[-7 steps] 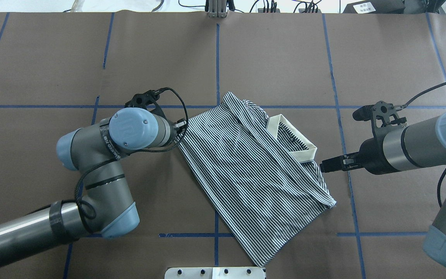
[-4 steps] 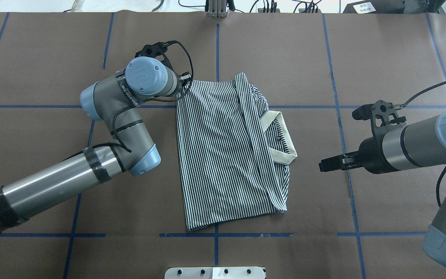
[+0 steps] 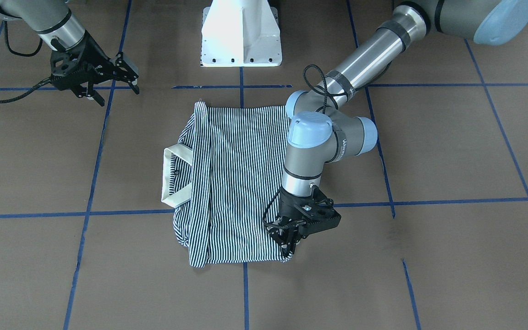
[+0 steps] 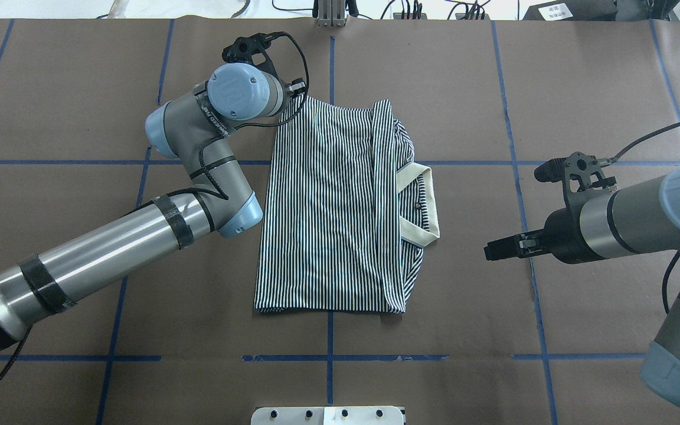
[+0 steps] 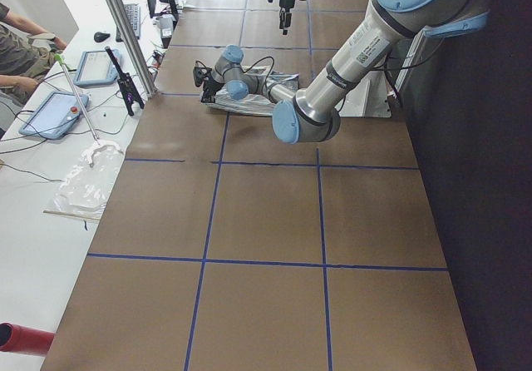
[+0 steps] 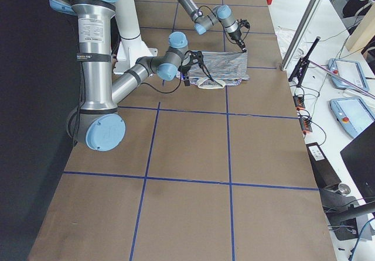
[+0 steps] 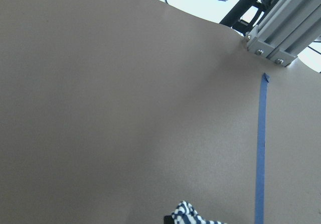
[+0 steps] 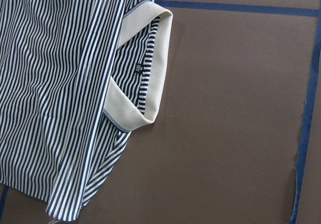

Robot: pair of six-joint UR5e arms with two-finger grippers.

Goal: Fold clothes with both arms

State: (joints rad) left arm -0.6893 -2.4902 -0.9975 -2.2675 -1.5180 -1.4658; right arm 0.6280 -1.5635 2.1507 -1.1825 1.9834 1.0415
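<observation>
We hold the shirt by one corner.
Our left end effector pinches that corner. The shirt lies folded on the table, its collar toward our right end effector, which is spread wide and well apart.

A small dark tag inside the collar of the shirt carries white characters too small to read. The left arm bears dark lettering round its wrist, perhaps the maker's name (blurred in every view).
</observation>
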